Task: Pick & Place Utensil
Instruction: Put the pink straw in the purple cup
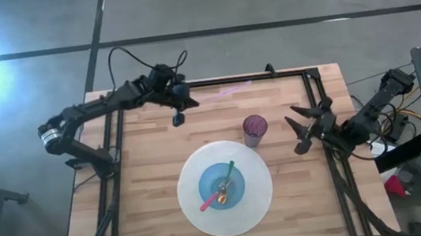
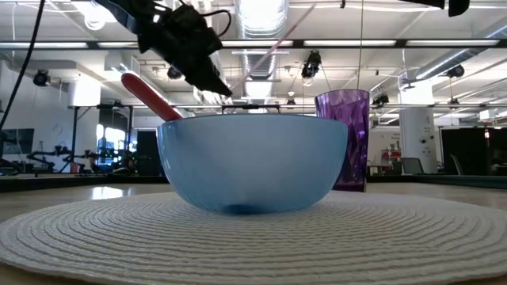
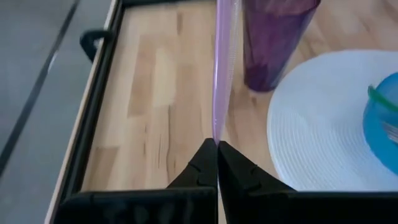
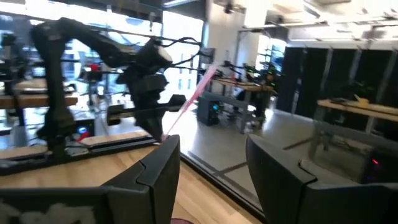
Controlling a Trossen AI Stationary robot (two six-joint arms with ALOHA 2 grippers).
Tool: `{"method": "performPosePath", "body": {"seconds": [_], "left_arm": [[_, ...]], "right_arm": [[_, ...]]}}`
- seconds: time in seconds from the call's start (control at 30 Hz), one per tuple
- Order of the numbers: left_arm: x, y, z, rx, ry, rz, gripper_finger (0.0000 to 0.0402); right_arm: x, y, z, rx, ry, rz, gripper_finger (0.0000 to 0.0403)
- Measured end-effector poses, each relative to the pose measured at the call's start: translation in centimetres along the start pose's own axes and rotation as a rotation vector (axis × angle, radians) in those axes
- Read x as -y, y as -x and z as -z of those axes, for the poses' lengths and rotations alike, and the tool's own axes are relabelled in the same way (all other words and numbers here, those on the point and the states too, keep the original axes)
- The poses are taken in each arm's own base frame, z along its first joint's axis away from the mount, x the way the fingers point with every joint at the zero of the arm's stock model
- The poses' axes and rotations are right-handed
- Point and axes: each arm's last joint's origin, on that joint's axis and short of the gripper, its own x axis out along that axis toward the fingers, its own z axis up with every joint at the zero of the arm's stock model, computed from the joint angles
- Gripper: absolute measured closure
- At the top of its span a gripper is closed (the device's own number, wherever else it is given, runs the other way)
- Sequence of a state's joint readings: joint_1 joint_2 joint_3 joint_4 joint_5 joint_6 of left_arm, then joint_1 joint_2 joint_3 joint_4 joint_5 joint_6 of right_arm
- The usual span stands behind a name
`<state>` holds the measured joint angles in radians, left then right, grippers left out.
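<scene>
My left gripper [image 1: 193,102] hangs above the table's far side, left of the purple cup [image 1: 255,129], and is shut on a thin lavender utensil [image 1: 227,92]. In the left wrist view the utensil [image 3: 222,68] runs forward from the fingertips toward the cup [image 3: 273,37]. A blue bowl [image 1: 221,187] sits on a round white placemat [image 1: 198,215]; a green utensil, a pink one and a gold spoon lean inside it. My right gripper [image 1: 298,130] waits open at the table's right side, touching nothing. My left gripper pinches the lavender utensil by its near end [image 3: 216,138], between the very tips of its two fingers [image 3: 200,165]. The utensil continues along the line of the fingers, toward the table's right. It is lifted clear of the table and, in the low view [image 2: 261,63], slants upward.
The purple cup [image 2: 342,138] stands upright just beyond the placemat's far edge [image 2: 412,207], right of the bowl [image 2: 252,162]. A dark metal frame [image 1: 314,82] runs around the wooden tabletop. Bare wood lies left of the placemat and along the far side.
</scene>
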<state>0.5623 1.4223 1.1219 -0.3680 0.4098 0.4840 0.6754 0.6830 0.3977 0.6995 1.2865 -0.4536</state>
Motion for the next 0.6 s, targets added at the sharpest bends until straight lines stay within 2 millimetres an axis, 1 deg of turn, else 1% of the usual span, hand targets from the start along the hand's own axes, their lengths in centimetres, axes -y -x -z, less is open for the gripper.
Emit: {"method": "performPosePath", "body": {"seconds": [0.2, 0.43, 0.53, 0.6], "left_arm": [[1.2, -0.8, -1.1, 0.089, -0.048, 0.022, 0.0401], [3.0, -1.8, -2.3, 0.2, -0.113, 0.043, 0.0401], [3.6, -2.1, -2.4, 0.225, -0.125, 0.052, 0.0401], [3.9, -2.3, -2.3, 0.237, -0.119, 0.056, 0.0401]], "right_arm": [[-0.2, -0.1, 0.4, 0.01, 0.004, -0.046, 0.0225], [-0.2, -0.8, 1.3, 0.048, 0.001, -0.113, 0.0225], [-0.1, -1.2, 1.8, 0.057, 0.004, -0.122, 0.0225], [-0.1, -1.6, 2.0, 0.075, 0.0, -0.158, 0.0225]]}}
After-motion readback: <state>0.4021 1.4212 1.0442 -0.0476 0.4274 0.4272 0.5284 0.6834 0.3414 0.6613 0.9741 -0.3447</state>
